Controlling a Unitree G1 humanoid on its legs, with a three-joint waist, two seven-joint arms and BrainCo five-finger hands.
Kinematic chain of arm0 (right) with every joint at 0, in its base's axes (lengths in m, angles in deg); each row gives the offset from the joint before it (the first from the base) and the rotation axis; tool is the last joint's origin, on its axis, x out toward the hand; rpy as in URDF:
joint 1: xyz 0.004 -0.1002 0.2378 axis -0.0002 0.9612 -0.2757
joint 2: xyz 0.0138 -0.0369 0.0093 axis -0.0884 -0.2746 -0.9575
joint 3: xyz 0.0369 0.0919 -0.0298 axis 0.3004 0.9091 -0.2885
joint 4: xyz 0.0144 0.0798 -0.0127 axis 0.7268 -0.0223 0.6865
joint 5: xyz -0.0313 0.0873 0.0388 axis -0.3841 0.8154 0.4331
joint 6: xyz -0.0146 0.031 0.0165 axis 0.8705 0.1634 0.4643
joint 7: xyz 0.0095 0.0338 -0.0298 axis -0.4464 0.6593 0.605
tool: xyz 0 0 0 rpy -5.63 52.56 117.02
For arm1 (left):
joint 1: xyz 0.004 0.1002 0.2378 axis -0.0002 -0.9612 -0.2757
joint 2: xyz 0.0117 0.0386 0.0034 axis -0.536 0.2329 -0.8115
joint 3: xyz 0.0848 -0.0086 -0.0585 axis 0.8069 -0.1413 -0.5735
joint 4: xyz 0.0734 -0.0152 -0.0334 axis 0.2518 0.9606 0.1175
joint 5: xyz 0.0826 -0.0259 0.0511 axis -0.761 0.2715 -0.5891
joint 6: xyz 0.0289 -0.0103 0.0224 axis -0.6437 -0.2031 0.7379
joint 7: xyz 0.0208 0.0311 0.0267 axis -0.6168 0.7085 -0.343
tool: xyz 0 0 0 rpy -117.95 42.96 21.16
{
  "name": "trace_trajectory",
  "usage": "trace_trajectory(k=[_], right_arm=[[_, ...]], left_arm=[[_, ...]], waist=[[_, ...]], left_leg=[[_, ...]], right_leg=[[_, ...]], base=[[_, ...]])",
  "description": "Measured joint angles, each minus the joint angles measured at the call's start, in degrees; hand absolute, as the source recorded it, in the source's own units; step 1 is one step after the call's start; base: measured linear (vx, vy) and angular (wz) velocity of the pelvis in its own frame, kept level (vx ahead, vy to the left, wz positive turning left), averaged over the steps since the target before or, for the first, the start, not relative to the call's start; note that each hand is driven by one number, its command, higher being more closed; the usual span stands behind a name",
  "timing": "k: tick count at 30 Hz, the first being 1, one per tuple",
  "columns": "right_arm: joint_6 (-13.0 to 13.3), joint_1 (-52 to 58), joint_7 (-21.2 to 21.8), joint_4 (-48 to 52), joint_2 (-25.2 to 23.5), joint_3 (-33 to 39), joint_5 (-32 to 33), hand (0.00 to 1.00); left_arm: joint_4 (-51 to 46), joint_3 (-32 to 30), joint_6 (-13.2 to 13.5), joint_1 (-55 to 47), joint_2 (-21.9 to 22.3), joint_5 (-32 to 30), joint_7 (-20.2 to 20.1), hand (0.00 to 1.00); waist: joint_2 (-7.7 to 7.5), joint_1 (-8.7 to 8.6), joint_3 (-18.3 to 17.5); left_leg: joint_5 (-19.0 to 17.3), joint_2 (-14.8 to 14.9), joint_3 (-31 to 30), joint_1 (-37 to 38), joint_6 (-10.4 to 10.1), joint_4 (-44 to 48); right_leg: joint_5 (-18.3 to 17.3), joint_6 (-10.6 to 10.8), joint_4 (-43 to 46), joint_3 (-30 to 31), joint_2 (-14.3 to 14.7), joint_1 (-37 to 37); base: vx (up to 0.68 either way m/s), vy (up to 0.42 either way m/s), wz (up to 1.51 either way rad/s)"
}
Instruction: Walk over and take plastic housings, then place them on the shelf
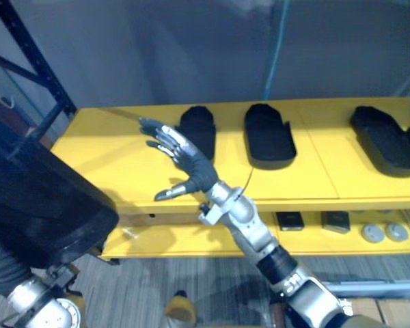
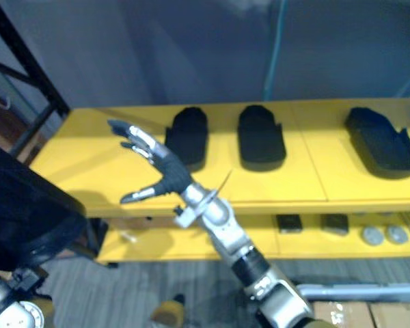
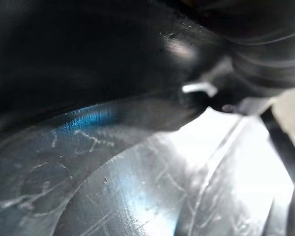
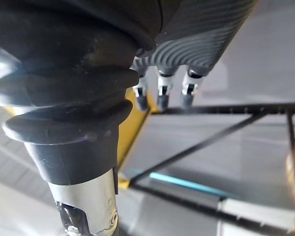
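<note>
Housings go up at the yellow shelf (image 1: 109, 157), and the job looks partly done. At least four black ones lie in a row on its top board: the left housing (image 1: 198, 130), the middle housing (image 1: 268, 135), the right housing (image 1: 388, 140) and one cut off at the right edge of view, each apart from its neighbour. Another housing (image 1: 34, 198), large and dark, hangs near the shelf's left front corner, carried on the robot's left arm and, as far as I can judge, not yet over the board. The left hand (image 3: 265, 54) sits close against its glossy shell, and I cannot tell whether the fingers grip it. The right hand (image 1: 184, 160) is above the shelf's front edge, just before the left housing, fingers and thumb spread wide and holding nothing. By my reckoning, what is left is to bring the carried piece over the bare stretch at the shelf's left end and set it down, and that space looks wide enough. The top board is flat, smooth and seamed in panels. Toward the right end of the shelf's lower board sit two small black blocks (image 1: 289, 220) and two grey discs (image 1: 373, 233). Behind the shelf stands a plain grey wall with a blue cable (image 1: 277, 48) running down it. A dark rack frame (image 1: 34, 68) rises past the shelf's left end, and a grey plank floor (image 1: 157, 287) lies in front.
</note>
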Motion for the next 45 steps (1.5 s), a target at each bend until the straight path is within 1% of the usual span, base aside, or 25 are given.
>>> trace_trajectory(k=[3, 5, 6, 7, 8, 9, 10, 11, 12, 13, 14, 15, 16, 17, 19, 23, 27, 31, 32, 34, 36, 38, 39, 41, 45], right_arm=[[0.2, 2.66, -2.5, 0.01, 2.05, 1.32, -1.31, 0.0], [0.76, 5.9, -3.65, 0.03, 2.58, 2.88, -1.39, 0.0], [0.78, 6.17, -3.74, 0.03, 2.58, 3.0, -1.41, 0.0], [0.87, 7.27, -4.28, 0.04, 2.55, 3.05, -1.68, 0.0], [1.17, 8.01, -4.15, 0.21, 2.58, 3.29, -1.53, 0.0], [1.3, 8.18, -3.73, 0.34, 2.59, 3.48, -1.39, 0.0], [1.31, 8.25, -3.02, 1.08, 2.34, 3.31, -1.33, 0.0], [1.4, 8.51, -2.16, 3.32, 1.96, 3.22, -1.07, 0.0], [1.47, 8.51, -1.77, 4.33, 1.71, 3.15, -1.06, 0.0], [2.26, 8.65, -1.1, 5.44, 1.15, 2.86, -1.05, 0.0], [2.32, 8.75, -0.8, 5.41, 1.49, 2.93, -1.01, 0.0], [2.32, 8.74, -0.91, 5.39, 2.11, 3.11, -1.19, 0.0], [2.32, 8.84, -1.15, 5.39, 2.6, 4.25, -1.24, 0.0], [2.31, 8.86, -1.32, 5.39, 2.75, 5.18, -1.25, 0.0], [2.1, 9.28, -2.92, 6.62, 2.84, 9.93, -2.25, 0.0], [2.13, 13.42, -5.91, 10.25, 3.52, 13.18, -2.77, 0.0], [3.46, 19.7, -11.57, 18.08, 2.85, 13.45, -5.08, 0.0], [3.76, 24.33, -18.49, 25.35, 2.67, 19.24, -7.46, 0.0], [3.53, 26.85, -21.16, 27.63, 2.83, 23.3, -7.86, 0.0], [3.26, 28.91, -23.06, 29.23, 3.39, 26.72, -8.62, 0.0], [2.9, 32.8, -25.93, 30.97, 4.05, 32.92, -11.09, 0.0], [1.27, 36.82, -29.98, 30.97, 5.32, 39.7, -14.59, 0.0], [0.75, 37.82, -30.89, 30.92, 5.59, 41.69, -15.21, 0.0], [0.24, 41.01, -33.99, 28.55, 6.31, 50.15, -16.1, 0.0], [-3.2, 43.93, -38.29, 18.44, 8.76, 59.97, -14.86, 0.0]], left_arm=[[-0.7, 0.59, 1.14, 3.71, -1.64, -0.39, -2.23, 1.0], [-0.65, 2.23, 1.13, 6.12, -3.77, -0.71, -2.51, 1.0], [-0.64, 2.38, 1.13, 6.29, -4.05, -0.72, -2.55, 1.0], [-0.55, 3.09, 0.86, 6.83, -6.29, -0.82, -2.85, 1.0], [0.2, 4.31, 0.35, 7.49, -8.11, -1.3, -2.57, 1.0], [1.5, 5.31, -0.02, 8.77, -9.31, -2.04, -2.0, 1.0], [4.0, 5.6, -0.66, 11.18, -10.33, -2.31, -1.5, 1.0], [6.69, 5.64, -2.15, 13.8, -11.37, -2.28, -0.2, 1.0], [7.79, 5.58, -2.93, 14.75, -11.79, -2.26, 0.27, 1.0], [10.01, 5.64, -4.68, 15.59, -11.14, -2.16, 0.6, 1.0], [10.21, 6.31, -5.41, 15.15, -10.55, -2.1, 0.6, 1.0], [10.22, 7.06, -5.83, 14.33, -9.76, -2.15, 0.52, 1.0], [10.2, 8.07, -5.82, 13.95, -9.07, -2.38, 0.39, 1.0], [10.15, 8.84, -5.82, 14.15, -9.04, -2.46, 0.33, 1.0], [8.84, 10.76, -5.25, 15.16, -9.06, -3.59, -0.9, 1.0], [7.78, 11.56, -5.02, 15.79, -9.3, -4.93, -1.15, 1.0], [6.66, 10.43, -7.58, 16.49, -11.78, -6.05, -1.35, 1.0], [10.42, 2.63, -12.43, 18.33, -19.64, -11.23, -1.7, 1.0], [15.59, -0.59, -14.2, 20.37, -24.17, -11.78, -2.26, 1.0], [21.2, -3.03, -15.67, 22.02, -28.21, -11.89, -2.59, 1.0], [32.59, -5.98, -17.44, 25.43, -35.78, -11.72, -3.32, 1.0], [44.21, -8.82, -18.63, 28.0, -43.08, -11.29, -5.69, 1.0], [46.6, -9.13, -19.08, 28.56, -44.8, -11.21, -6.28, 1.0], [56.0, -9.49, -19.94, 30.51, -51.64, -10.77, -9.82, 1.0], [65.59, -9.42, -21.99, 32.46, -56.56, -8.91, -16.22, 1.0]], waist=[[-0.33, -0.67, 0.0], [-0.77, -1.79, 0.47], [-0.81, -1.87, 0.61], [-1.5, -3.11, 1.28], [-0.88, -4.35, 1.75], [-0.57, -5.02, 1.88], [-0.5, -5.24, 1.91], [-1.0, -5.45, 1.81], [-1.54, -5.55, 2.1], [-1.41, -6.68, 3.03], [-0.98, -6.82, 3.12], [0.22, -6.77, 3.4], [1.38, -6.84, 3.49], [1.53, -7.35, 3.49], [1.51, -9.59, 3.49], [1.25, -9.47, 3.58], [0.58, -10.3, 3.3], [0.14, -11.67, 3.11], [0.14, -12.26, 3.11], [0.17, -12.68, 3.07], [0.24, -13.36, 3.03], [0.23, -14.29, 2.92], [0.24, -14.5, 2.92], [0.32, -14.87, 2.79], [1.3, -16.05, 1.01]], left_leg=[[0.09, -1.36, 1.29, 0.2, 0.1, 0.24], [0.07, -1.9, 2.03, 1.82, 0.17, 0.21], [0.04, -1.89, 2.24, 2.09, 0.24, 0.2], [-0.48, -1.69, 3.32, 4.17, 1.11, 0.15], [-0.91, -0.89, 3.09, 5.24, 1.78, 0.04], [-1.78, 0.6, 2.58, 5.4, 2.61, -0.34], [-1.83, 2.16, 2.72, 4.92, 2.59, -0.96], [-1.96, 2.59, 2.92, 3.53, 2.34, -1.54], [-1.93, 2.34, 3.07, 3.25, 2.3, -2.05], [-1.1, 1.72, 3.13, 2.51, 1.21, -2.15], [-0.95, 2.23, 3.27, 2.82, 1.31, -2.16], [0.21, 3.25, 4.43, 2.55, 1.53, -1.81], [1.71, 4.02, 6.02, 1.25, -0.01, -1.68], [2.51, 4.09, 8.02, 0.53, 0.37, -1.74], [6.12, 3.92, 17.12, -1.73, 1.36, -3.61], [7.09, 2.52, 19.47, 1.45, 1.21, -7.21], [6.79, 1.57, 25.04, 7.09, 1.54, -8.81], [6.72, 2.51, 29.14, 9.14, 1.5, -8.83], [6.72, 2.75, 30.74, 9.75, 1.5, -8.85], [6.72, 2.77, 31.49, 10.1, 1.5, -8.85], [6.71, 2.78, 33.2, 10.3, 1.52, -8.85], [6.32, 2.78, 34.53, 10.8, 2.0, -8.85], [6.17, 2.74, 34.66, 10.79, 1.99, -8.85], [5.53, 2.64, 36.39, 10.77, 2.0, -8.85], [4.34, 2.57, 38.36, 10.17, 1.9, -8.87]], right_leg=[[0.69, -0.7, 3.5, 1.06, -2.53, -0.66], [2.94, -4.18, 13.84, 6.62, -6.36, -4.41], [3.42, -4.89, 15.09, 7.46, -6.67, -4.91], [8.11, -7.71, 22.28, 13.95, -8.01, -8.5], [11.66, -7.8, 25.77, 18.07, -7.8, -11.09], [5.41, -7.22, 25.77, 20.57, -5.64, -12.22], [0.27, -6.19, 20.22, 22.94, -0.81, -13.04], [-0.67, -5.7, 10.14, 23.97, 4.03, -12.7], [-0.7, -5.78, 5.88, 24.1, 5.49, -12.23], [-0.15, -4.36, 0.25, 24.38, 7.48, -10.63], [-0.16, -4.53, -0.65, 23.57, 8.18, -9.93], [0.0, -4.78, -0.84, 22.78, 8.73, -9.82], [0.0, -4.81, -0.86, 21.37, 8.85, -9.97], [-0.05, -4.89, -1.07, 20.2, 8.64, -9.96], [0.14, -4.69, -1.81, 15.97, 8.08, -9.8], [0.14, -4.69, -1.75, 16.49, 7.17, -8.9], [0.16, -4.67, -2.46, 18.96, 6.51, -5.66], [1.46, -5.61, -4.02, 21.02, 7.93, -5.0], [2.1, -6.06, -4.57, 21.78, 8.31, -4.93], [2.64, -6.12, -5.12, 22.56, 8.47, -4.94], [3.71, -6.1, -6.35, 23.31, 8.7, -5.11], [4.78, -5.79, -7.79, 24.39, 9.02, -5.12], [4.86, -5.75, -8.02, 24.48, 9.02, -5.15], [4.96, -5.59, -8.91, 25.71, 9.17, -5.75], [5.03, -5.28, -9.96, 27.24, 9.47, -7.28]], base=[[0.04, 0.081, 0.11], [0.02, 0.106, 0.1], [0.01, 0.076, -0.09], [0.0, 0.047, -0.09], [-0.02, 0.031, -0.05], [-0.08, -0.005, 0.0], [-0.12, -0.043, 0.02], [-0.11, -0.058, 0.03], [-0.07, -0.193, 0.4], [0.0, -0.19, 0.43], [0.02, -0.179, 0.39], [0.09, -0.07, 0.23], [0.09, -0.058, 0.32], [0.12, -0.058, 0.78], [0.11, -0.041, 0.92], [0.18, 0.014, 0.01], [0.12, 0.026, -0.29], [0.04, -0.023, -0.34], [0.01, -0.007, -0.35], [0.0, 0.007, -0.28], [-0.02, 0.019, -0.31], [-0.04, 0.033, -0.32], [-0.05, 0.032, -0.21], [-0.06, 0.037, -0.25], [-0.08, 0.021, -0.26]])
